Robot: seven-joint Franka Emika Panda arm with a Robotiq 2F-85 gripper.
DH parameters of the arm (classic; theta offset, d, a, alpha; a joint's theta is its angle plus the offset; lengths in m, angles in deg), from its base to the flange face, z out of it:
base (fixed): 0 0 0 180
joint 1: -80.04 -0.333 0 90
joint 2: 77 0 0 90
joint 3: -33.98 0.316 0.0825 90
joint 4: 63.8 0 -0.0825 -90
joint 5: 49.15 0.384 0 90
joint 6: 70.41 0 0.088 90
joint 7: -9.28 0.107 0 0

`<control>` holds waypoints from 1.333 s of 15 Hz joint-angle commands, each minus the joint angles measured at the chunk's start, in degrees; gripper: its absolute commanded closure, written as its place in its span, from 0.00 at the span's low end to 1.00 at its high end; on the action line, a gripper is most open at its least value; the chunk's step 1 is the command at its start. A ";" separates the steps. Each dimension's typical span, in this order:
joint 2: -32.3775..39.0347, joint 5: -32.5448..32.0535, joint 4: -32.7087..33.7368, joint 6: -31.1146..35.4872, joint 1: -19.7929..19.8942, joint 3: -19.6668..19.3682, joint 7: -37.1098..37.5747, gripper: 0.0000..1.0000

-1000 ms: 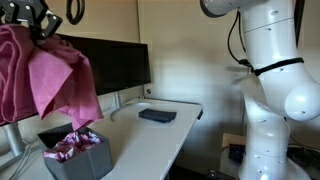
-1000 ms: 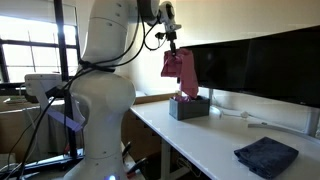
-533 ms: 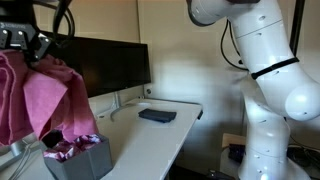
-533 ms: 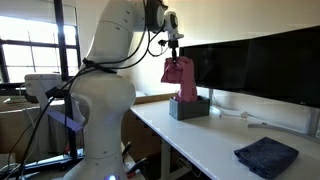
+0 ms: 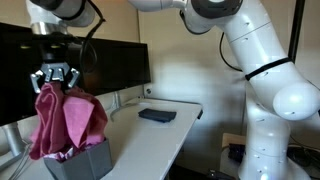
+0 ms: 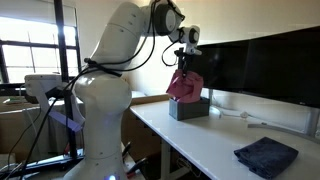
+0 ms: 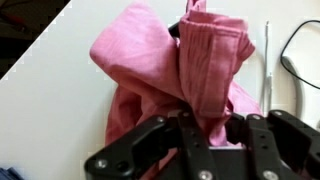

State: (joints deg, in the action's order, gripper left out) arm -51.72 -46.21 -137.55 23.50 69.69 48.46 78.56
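My gripper (image 5: 55,82) (image 6: 186,66) (image 7: 209,128) is shut on a pink cloth (image 5: 66,125) (image 6: 183,86) (image 7: 165,70), pinching a bunched fold at its top. The cloth hangs down from the fingers, and its lower end reaches into a grey bin (image 5: 85,160) (image 6: 189,107) at the end of the white desk (image 5: 150,135) (image 6: 210,135). In the wrist view the cloth spreads out below the jaws and hides the bin.
A folded dark blue cloth (image 5: 157,115) (image 6: 266,156) lies further along the desk. Black monitors (image 5: 115,62) (image 6: 260,65) line the back edge. A cable (image 7: 292,65) runs on the desk near the bin. The robot's white base (image 5: 275,110) (image 6: 91,166) stands beside the desk.
The gripper has swung sideways and come down with the pink cloth, which hung down to the rim of the bin and now dips into it.
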 commanded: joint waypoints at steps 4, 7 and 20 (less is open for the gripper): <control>2.34 10.95 -17.31 7.50 2.65 -4.65 -11.91 0.96; 5.99 9.03 -22.86 13.01 -1.34 -6.37 -9.96 0.96; 9.51 1.17 -21.72 12.39 -10.21 -9.85 -5.21 0.61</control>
State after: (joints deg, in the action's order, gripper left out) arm -42.60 -42.04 -158.00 35.85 60.61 39.62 72.12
